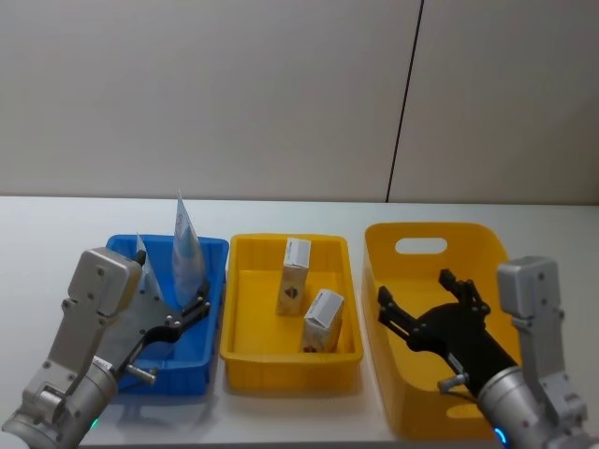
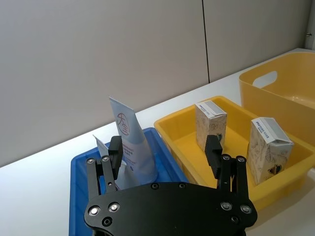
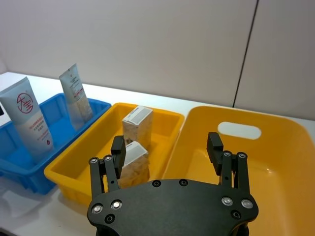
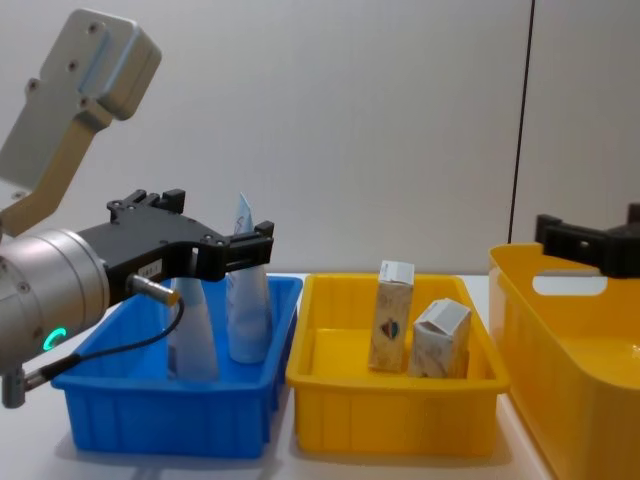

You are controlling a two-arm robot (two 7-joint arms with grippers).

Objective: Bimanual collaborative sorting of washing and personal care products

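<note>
Over the blue tray, toward its front: L gripper hovering, fingers spread wide, nothing betw. them. Just ahead of its fingertips stand 2 squeeze tubes, both upright in that tray, flat ends up. Straight ahead of the L gripper is the tube w/ red print, closer to one finger than the other. The second tube sits partly behind that same finger. Chest view: fingertips level w/ upper part of the tubes. Contact w/ either tube: can't tell.

To the L gripper's right, next over: small yellow tray, side by side w/ the blue tray. It holds 2 cartons, beige-white w/ dark emblem. Of these the rear carton is upright. The front carton looks tilted in chest view and stands just beside the rear one, on the side toward the R gripper.

R gripper: hovering above the large yellow bin, over its inside. Fingers likewise spread apart, holding nothing. The bin's handle slot lies ahead of the R fingertips, in the far wall. Cartons are to the R gripper's left & a bit ahead. Tubes are further left beyond them, well apart from it. L & R grippers are well apart, w/ the small yellow tray betw. them.
</note>
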